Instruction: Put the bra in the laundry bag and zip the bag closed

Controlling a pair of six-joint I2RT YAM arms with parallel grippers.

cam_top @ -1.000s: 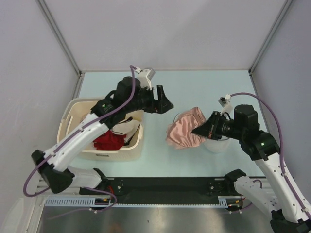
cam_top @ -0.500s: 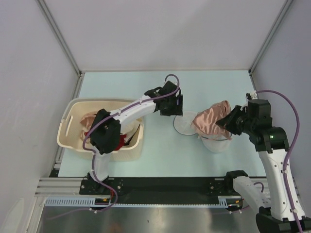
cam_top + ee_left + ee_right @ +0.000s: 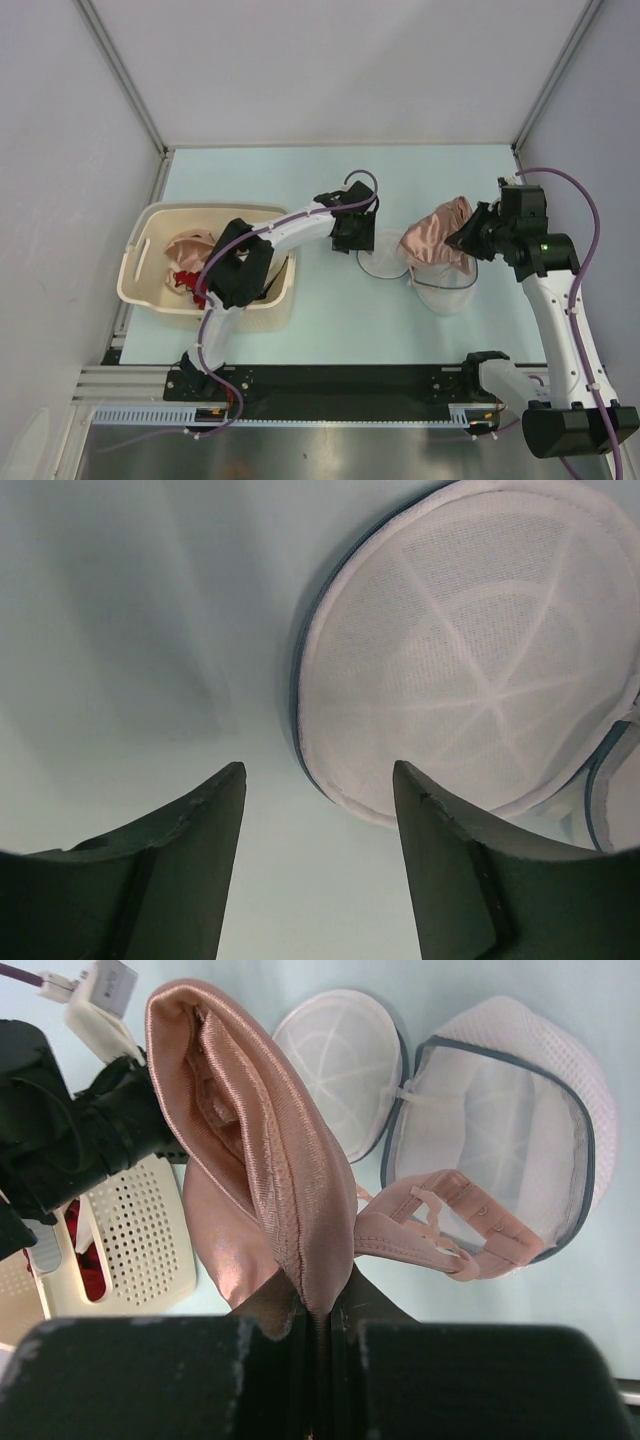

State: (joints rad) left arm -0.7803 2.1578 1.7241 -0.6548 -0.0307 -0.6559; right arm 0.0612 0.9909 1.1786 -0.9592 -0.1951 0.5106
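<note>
The left pincer (image 3: 318,776) stands open, its two dark fingers (image 3: 180,870) well apart with nothing between them; only bare bench (image 3: 120,630) shows in the gap. The left arm (image 3: 285,228) is stretched out from its base across the far corner of the cream basket (image 3: 140,262), wrist bent downward so the pincer points at the bench. The laundry bag (image 3: 470,660) lies just ahead of and to the right of this pincer. It is unzipped, and the rim of its flat white mesh half comes near the right fingertip without touching it.

The right pincer (image 3: 318,1312) is closed on the bra (image 3: 265,1150), gripping the satin edge of one cup between its jaws. The right arm (image 3: 565,310) rises steeply from its base, forearm angled inward toward the left arm, holding the pincer above the bench. The pink cup extends from the jaws toward the left pincer. The bra's band (image 3: 440,1232), with its hook closure, hangs from it across the dark rim of the bag's deeper open half, which lies below and just beyond the right pincer.
</note>
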